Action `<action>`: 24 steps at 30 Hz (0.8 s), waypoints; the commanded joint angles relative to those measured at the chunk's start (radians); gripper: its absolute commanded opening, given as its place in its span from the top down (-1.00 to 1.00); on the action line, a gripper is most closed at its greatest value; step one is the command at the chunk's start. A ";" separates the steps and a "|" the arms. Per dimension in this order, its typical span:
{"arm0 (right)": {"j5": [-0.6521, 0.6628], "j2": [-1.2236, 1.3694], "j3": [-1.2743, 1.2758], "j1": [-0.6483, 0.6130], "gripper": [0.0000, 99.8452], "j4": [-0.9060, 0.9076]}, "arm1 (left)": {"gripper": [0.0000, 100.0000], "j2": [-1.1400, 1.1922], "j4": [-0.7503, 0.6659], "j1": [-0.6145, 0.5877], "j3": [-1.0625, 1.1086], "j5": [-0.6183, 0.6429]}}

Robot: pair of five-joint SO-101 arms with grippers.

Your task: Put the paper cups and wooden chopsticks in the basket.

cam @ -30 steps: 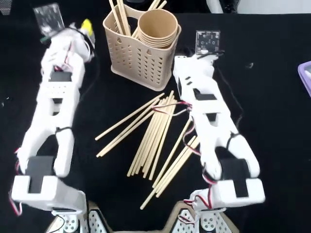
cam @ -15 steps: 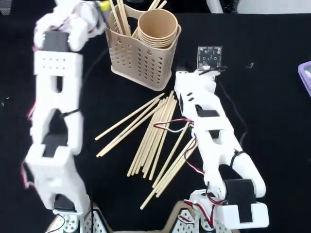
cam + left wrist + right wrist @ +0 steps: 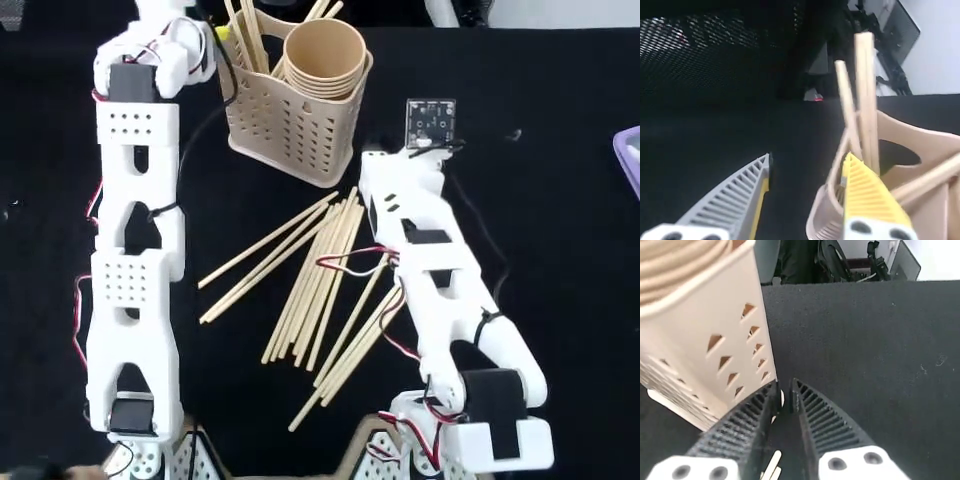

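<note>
Your black counter has the tan basket at the far end, between the two arms. A loose pile of wooden chopsticks is fanned out on the counter in front of it, and a few more chopsticks stand in the basket next to the stacked paper cups. Your left gripper is partly open at the basket rim, with its yellow finger beside the standing sticks. Your right gripper is down by the basket wall, jaws nearly together.

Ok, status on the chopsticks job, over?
Left claw open at basket rim. Right claw shut beside basket. Cups in; chopsticks mostly loose on table, right arm above some.
</note>
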 commanded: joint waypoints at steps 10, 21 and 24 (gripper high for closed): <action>-0.008 -0.047 -0.007 -0.011 0.89 -0.021 | 0.56 0.041 0.012 0.054 -0.076 -0.074; -0.008 -0.047 -0.007 -0.006 0.89 -0.023 | 0.94 0.040 0.184 0.128 -0.079 -0.068; -0.008 -0.047 -0.007 -0.005 0.89 -0.023 | 0.94 0.040 0.232 0.127 -0.134 -0.068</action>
